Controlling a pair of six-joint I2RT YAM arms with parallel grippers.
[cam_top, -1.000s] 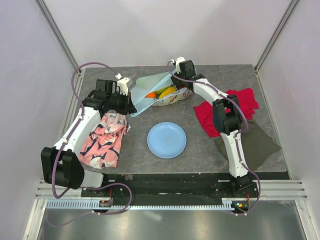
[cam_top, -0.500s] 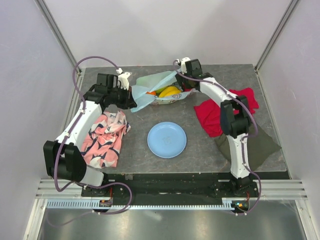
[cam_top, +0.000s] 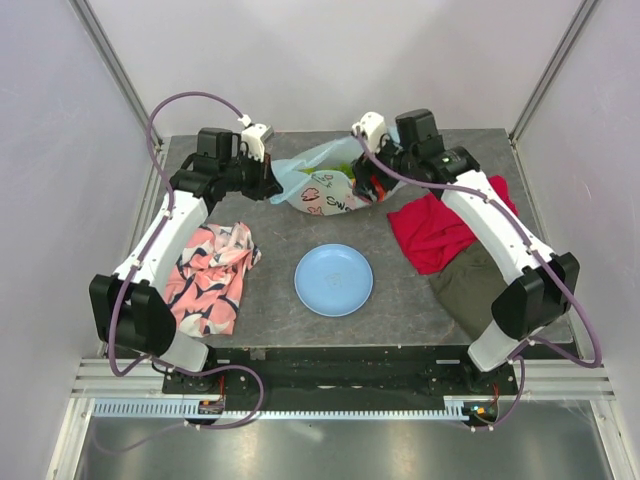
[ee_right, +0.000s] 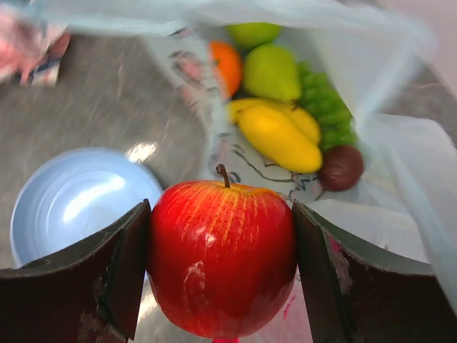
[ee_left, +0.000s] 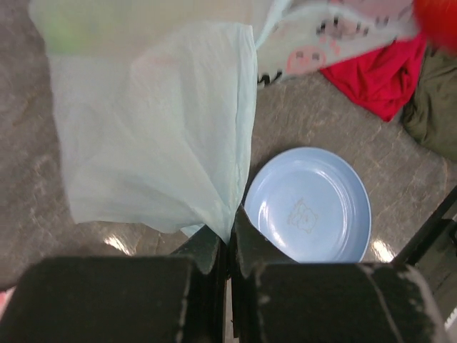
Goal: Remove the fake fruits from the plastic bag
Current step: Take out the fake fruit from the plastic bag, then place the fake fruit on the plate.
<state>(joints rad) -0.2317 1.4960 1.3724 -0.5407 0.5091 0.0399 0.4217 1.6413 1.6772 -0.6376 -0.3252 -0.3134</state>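
Observation:
The pale-blue plastic bag (cam_top: 322, 186) lies at the back middle of the table. My left gripper (cam_top: 272, 181) is shut on the bag's thin edge (ee_left: 178, 143) and holds it up, seen in the left wrist view (ee_left: 232, 232). My right gripper (ee_right: 221, 264) is shut on a red apple (ee_right: 221, 257) and holds it over the bag's mouth (cam_top: 369, 186). A banana (ee_right: 278, 136), an orange (ee_right: 228, 64), a green pear (ee_right: 271, 71), a green apple (ee_right: 253, 32), grapes (ee_right: 325, 107) and a dark plum (ee_right: 340, 168) lie inside the bag.
A round light-blue plate (cam_top: 334, 279) sits in the table's middle, in front of the bag. A pink patterned cloth (cam_top: 208, 275) lies at the left. A red cloth (cam_top: 440, 228) lies on an olive cloth (cam_top: 470, 280) at the right.
My right gripper has come out of the bag with the red apple in it. My left gripper has moved back and right with the bag's edge. The bag has bunched up.

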